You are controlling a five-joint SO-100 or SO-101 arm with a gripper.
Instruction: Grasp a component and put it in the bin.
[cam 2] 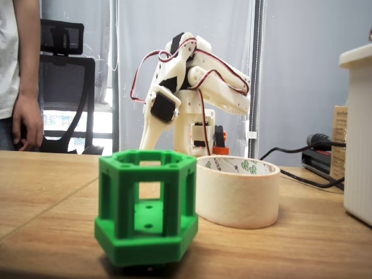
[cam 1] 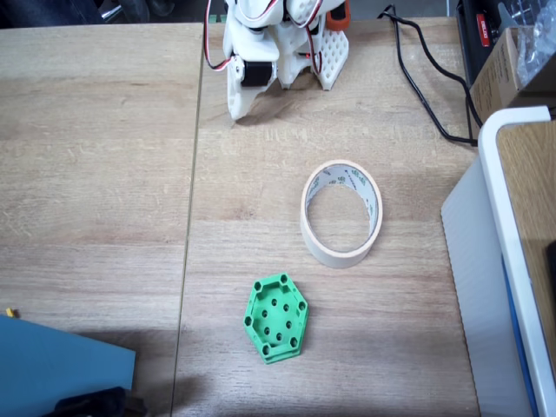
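A: Where did the component [cam 1: 276,318] sit against the tape roll [cam 1: 341,213]?

B: In a fixed view looking down, the green hexagonal block lay on the wooden table [cam 1: 95,174], below and a little left of the roll, near it but apart. Open face up, round holes visible in its floor.

A: And from table level?

B: The component [cam 2: 145,206] stood in front, the roll [cam 2: 237,197] just behind it to the right, flat on its edge with the ring open upward. Nothing lay inside the ring.

A: The arm?

B: The white arm [cam 2: 192,87] was folded up well behind the roll. The gripper [cam 1: 236,111] pointed down at the table, beyond the roll and to its upper left in the view from above, holding nothing. Spread or pressed together, could not tell.

A: Anything else?

B: A white-rimmed box [cam 1: 512,261] stood right of the roll; black cables [cam 1: 426,87] ran beyond it. A person's hand [cam 2: 26,122] hung far left of the roll.
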